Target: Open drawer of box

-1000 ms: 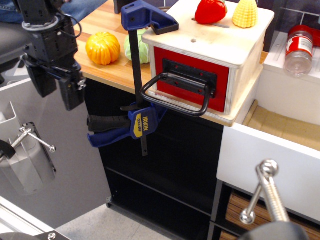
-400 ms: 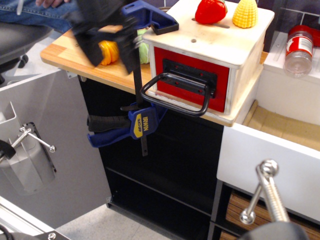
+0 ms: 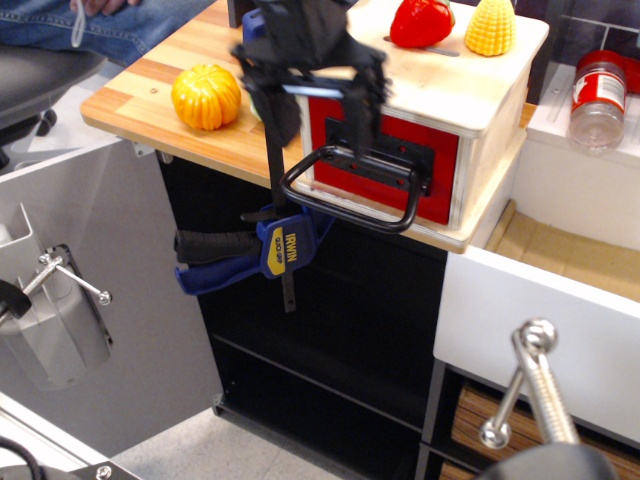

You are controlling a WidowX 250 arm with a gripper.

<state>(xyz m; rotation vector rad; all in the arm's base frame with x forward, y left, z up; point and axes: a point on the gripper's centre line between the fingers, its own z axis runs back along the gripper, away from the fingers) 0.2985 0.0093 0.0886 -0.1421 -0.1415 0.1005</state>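
The pale plywood box (image 3: 455,85) stands on the wooden counter (image 3: 150,85) at its front edge. Its drawer (image 3: 445,175) has a red front and looks shut. The black loop handle (image 3: 352,205) sticks out towards me. My gripper (image 3: 322,143) is open and hangs in front of the drawer's left part, just above the loop handle. One finger (image 3: 281,115) is at the box's left edge, the other finger (image 3: 364,120) is over the red panel. It holds nothing.
A blue bar clamp (image 3: 272,250) grips the counter edge just left of the box. An orange pumpkin (image 3: 205,95) lies on the counter. A red pepper (image 3: 420,20) and corn (image 3: 490,25) sit on the box. A jar (image 3: 598,95) and a white drawer (image 3: 540,320) are at the right.
My gripper has swept from the far left, below the counter edge, up and right to the drawer front. The box, drawer and clamp have not moved.
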